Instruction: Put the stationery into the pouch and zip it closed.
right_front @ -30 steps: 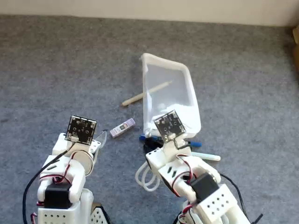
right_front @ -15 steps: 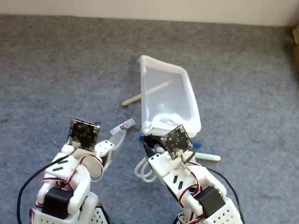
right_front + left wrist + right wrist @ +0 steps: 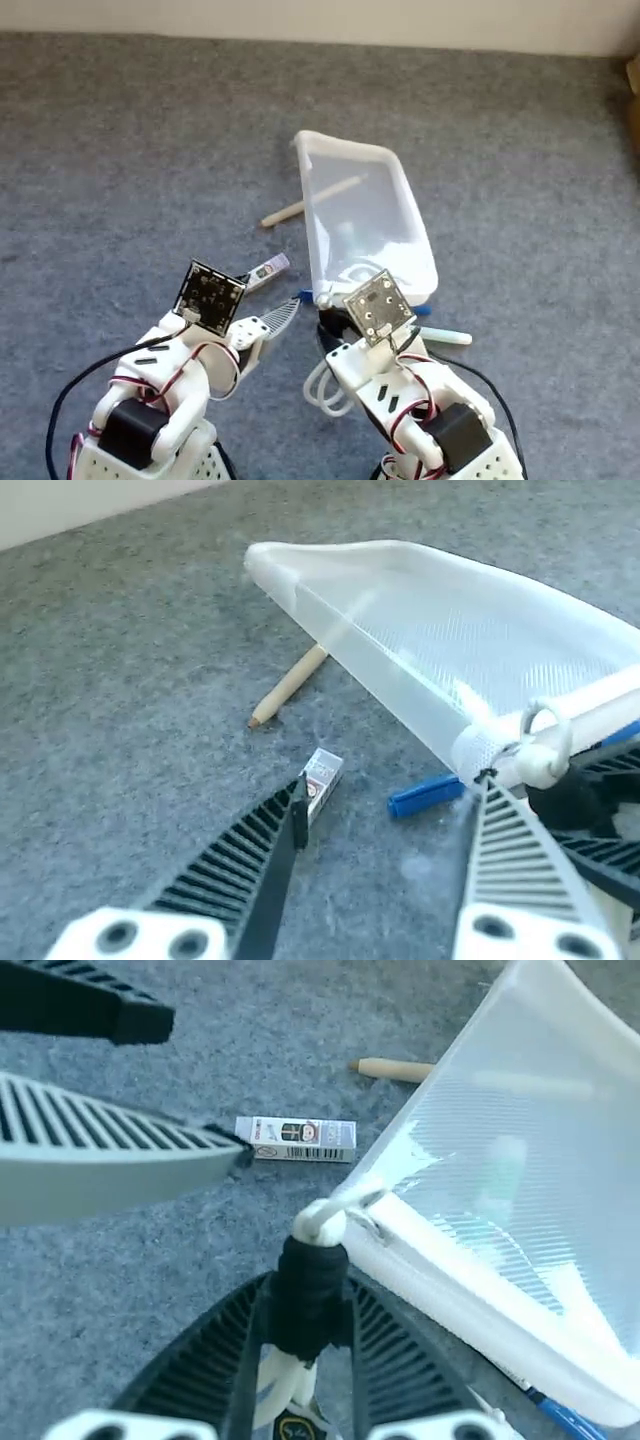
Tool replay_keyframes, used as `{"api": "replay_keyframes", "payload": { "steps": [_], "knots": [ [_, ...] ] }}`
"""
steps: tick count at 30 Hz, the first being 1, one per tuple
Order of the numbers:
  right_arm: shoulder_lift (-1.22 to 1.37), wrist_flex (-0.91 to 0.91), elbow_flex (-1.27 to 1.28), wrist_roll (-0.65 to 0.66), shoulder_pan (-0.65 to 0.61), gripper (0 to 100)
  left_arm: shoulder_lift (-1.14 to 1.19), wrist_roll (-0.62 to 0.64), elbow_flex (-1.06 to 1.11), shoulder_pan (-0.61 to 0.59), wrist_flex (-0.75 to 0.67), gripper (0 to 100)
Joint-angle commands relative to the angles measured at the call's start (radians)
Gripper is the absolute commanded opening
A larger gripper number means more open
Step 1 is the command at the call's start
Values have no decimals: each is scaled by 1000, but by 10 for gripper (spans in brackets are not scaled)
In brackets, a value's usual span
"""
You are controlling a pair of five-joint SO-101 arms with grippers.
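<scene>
A translucent white pouch lies mid-table, its near corner lifted. My right gripper is shut on the black zipper pull at that corner. My left gripper stands open just left of it, with nothing between its fingers. A small boxed eraser lies by its one fingertip, and a blue pen pokes out from under the pouch's near end. A wooden pencil lies left of the pouch, its far end running under the pouch. The eraser and pencil lie beyond the left gripper's fingers.
A white pen lies right of the right arm, near the pouch's near end. White cable loops hang between the two arms. Grey carpet covers the table, with open room to the left and right of the pouch.
My left arm has swung right, bringing its open gripper close to the pouch's near corner. The right arm drew back a little, and the pouch turned slightly with it.
</scene>
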Motion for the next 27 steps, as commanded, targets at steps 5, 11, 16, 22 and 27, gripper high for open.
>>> {"api": "replay_keyframes", "payload": {
  "steps": [5,11,16,22,27],
  "knots": [
    [-12,-53,-67,12,1,4,-8,9,5,18,-2,253],
    [-12,-85,-71,11,1,4,-8,6,21,36,-5,253],
    [-12,-85,-74,9,-25,4,-7,6,50,88,-41,253],
    [-12,-79,-74,9,-128,4,-8,6,105,87,-124,249],
    [-12,-77,-74,9,-130,4,-8,6,107,85,-126,249]
  ]
}}
